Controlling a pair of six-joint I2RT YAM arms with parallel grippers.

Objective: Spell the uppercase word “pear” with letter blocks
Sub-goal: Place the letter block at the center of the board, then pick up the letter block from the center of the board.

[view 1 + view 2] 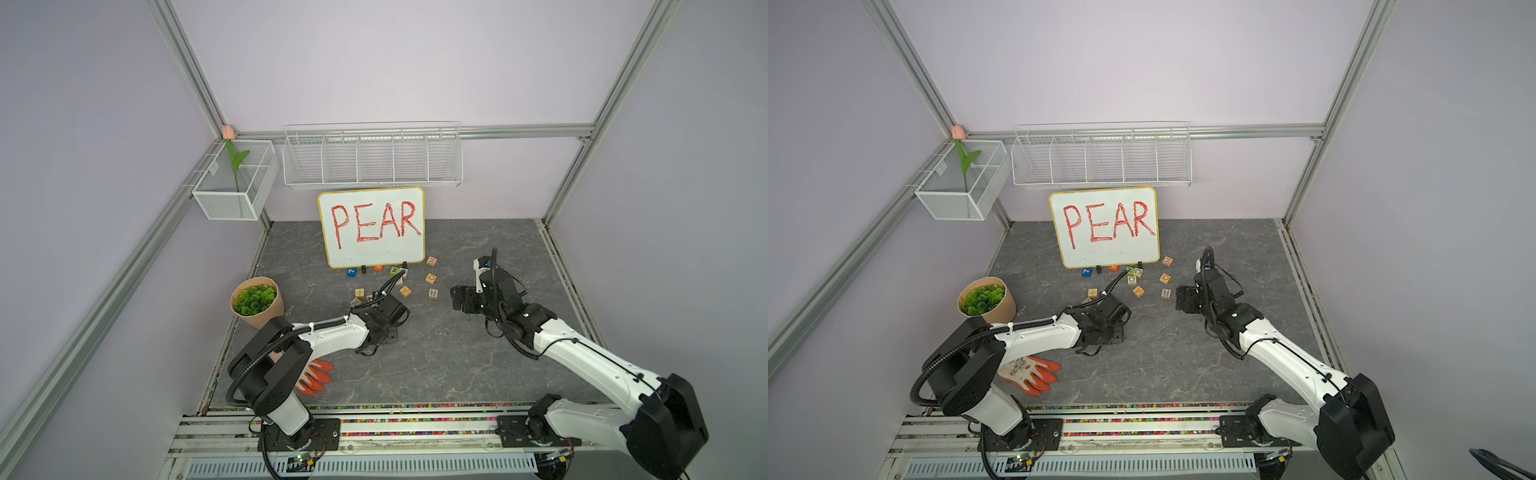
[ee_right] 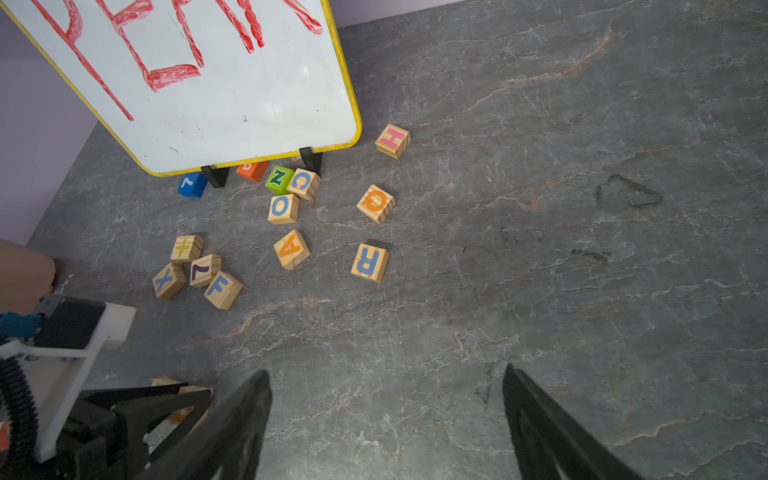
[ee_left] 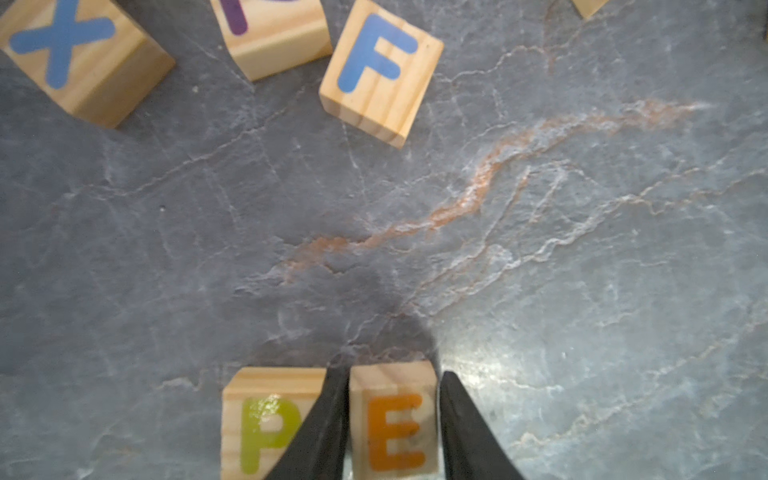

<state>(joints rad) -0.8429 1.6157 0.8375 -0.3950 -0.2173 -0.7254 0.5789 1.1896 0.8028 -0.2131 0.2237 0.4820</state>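
Two of four letters down: my left end effector (image 3: 392, 374), left of centre in both top views, straddles the E block (image 3: 392, 419), one finger between it and the P block (image 3: 266, 428) just beside; whether it pinches or merely flanks, I cannot tell. My right end effector (image 2: 386, 374) hangs open and empty. Farther back, mid-frame below the whiteboard (image 1: 371, 226), the A block (image 1: 405, 292) and R block (image 1: 433, 293) lie loose on the surface (image 1: 457, 365), not yet placed.
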